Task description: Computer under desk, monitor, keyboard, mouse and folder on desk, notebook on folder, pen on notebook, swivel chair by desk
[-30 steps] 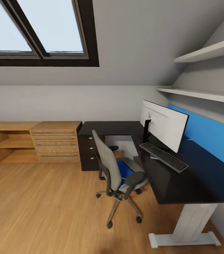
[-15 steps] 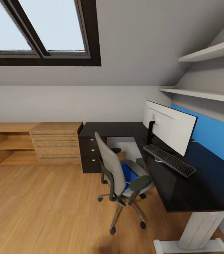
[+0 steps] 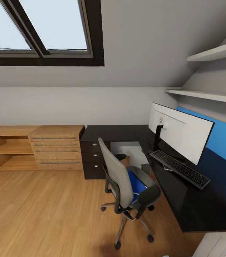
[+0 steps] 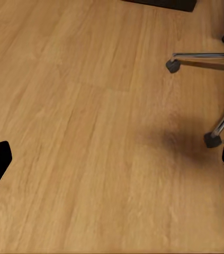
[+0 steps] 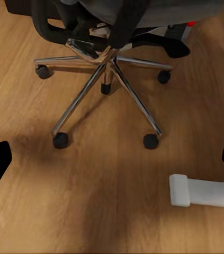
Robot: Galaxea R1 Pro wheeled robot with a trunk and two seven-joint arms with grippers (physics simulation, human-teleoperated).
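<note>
The swivel chair (image 3: 118,178) stands at the black desk (image 3: 188,203), its back turned to me. The blue folder (image 3: 136,181) lies on its seat. On the desk the monitor (image 3: 182,132) stands with its white back showing, and the keyboard (image 3: 180,173) lies in front of it. A light-grey box, the computer (image 3: 127,151), sits under the desk. The mouse, notebook and pen are out of view. My left gripper (image 4: 112,159) hangs open over bare floor near two chair castors (image 4: 213,139). My right gripper (image 5: 112,161) is open above the floor beside the chair's metal base (image 5: 109,58).
A black drawer unit (image 3: 93,160) stands under the desk's far end, with low wooden shelving (image 3: 34,148) to its left. White wall shelves (image 3: 205,94) hang above the desk. The desk's white foot (image 5: 202,191) lies close to the chair base. A skylight (image 3: 41,32) is overhead.
The camera has moved closer and to the left: desk, monitor and chair now look larger and sit further right and lower in the head view. Nothing in the room has moved.
</note>
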